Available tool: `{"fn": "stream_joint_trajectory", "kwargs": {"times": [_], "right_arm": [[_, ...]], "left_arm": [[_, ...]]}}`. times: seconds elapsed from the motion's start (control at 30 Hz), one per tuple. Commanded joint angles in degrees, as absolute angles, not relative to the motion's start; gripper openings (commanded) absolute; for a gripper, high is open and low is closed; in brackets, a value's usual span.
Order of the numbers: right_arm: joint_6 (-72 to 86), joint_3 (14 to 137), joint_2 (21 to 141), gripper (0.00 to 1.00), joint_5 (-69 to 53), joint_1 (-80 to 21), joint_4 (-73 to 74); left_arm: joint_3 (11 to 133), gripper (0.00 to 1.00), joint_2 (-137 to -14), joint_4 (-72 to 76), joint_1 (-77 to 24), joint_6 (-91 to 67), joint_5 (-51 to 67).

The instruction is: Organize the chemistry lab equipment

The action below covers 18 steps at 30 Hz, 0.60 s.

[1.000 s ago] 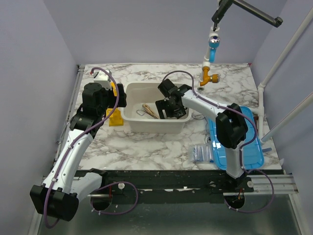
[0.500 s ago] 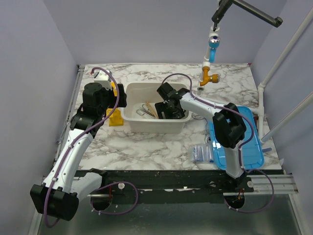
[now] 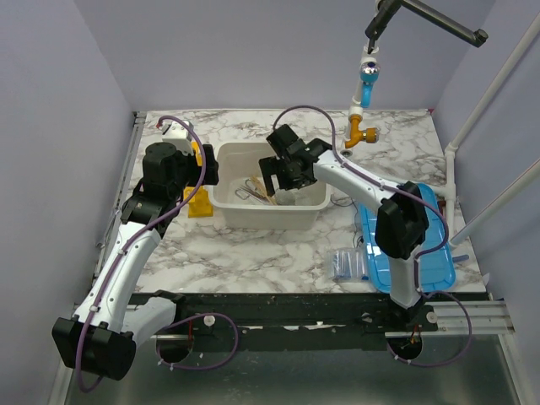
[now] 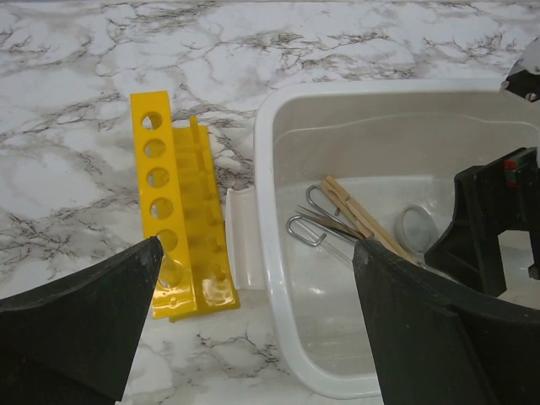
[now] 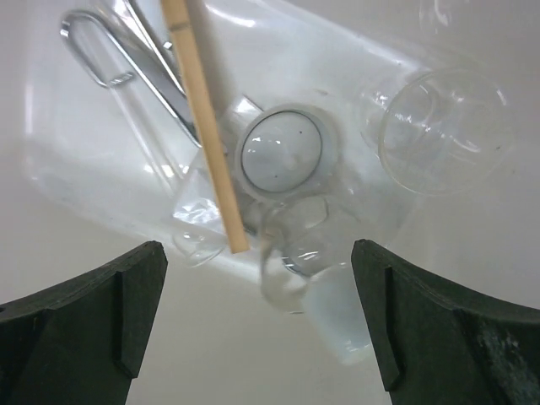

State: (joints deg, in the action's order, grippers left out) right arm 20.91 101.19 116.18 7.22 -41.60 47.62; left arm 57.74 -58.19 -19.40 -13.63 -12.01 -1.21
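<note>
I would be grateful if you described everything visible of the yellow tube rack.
The yellow tube rack looks like moulded plastic, a long narrow frame with one row of six round holes, all empty. It sits on the marble table just left of the white tub, close to its handle; contact is unclear.

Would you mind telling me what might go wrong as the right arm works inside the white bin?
The open right gripper hangs over clear glassware in the white bin; pressing down or squeezing hard might crack it. The wooden stick lies across the metal tongs and glass, so lifting one could drag or tip the others.
</note>
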Motion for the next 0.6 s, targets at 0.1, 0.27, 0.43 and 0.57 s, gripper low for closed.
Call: {"fn": "stream_joint_trajectory", "kwargs": {"times": [0.1,0.27,0.43,0.57], "right_arm": [[21.53,107.22,107.99,1.0,9.9,-43.19,51.8],[24.35,105.68,99.6,1.0,12.2,-43.2,52.27],[26.2,104.52,93.09,1.0,14.24,-43.14,57.19],[28.31,96.42,85.01,1.0,16.5,-42.95,58.72]], "left_arm": [[59.5,0.99,-57.92,-19.35,-13.88,-11.91,-0.07],[59.41,0.99,-57.79,-19.33,-13.91,-11.78,-0.35],[59.36,0.99,-57.47,-19.25,-13.89,-11.72,-0.69],[59.33,0.99,-57.48,-19.39,-13.86,-11.44,-1.22]]}}
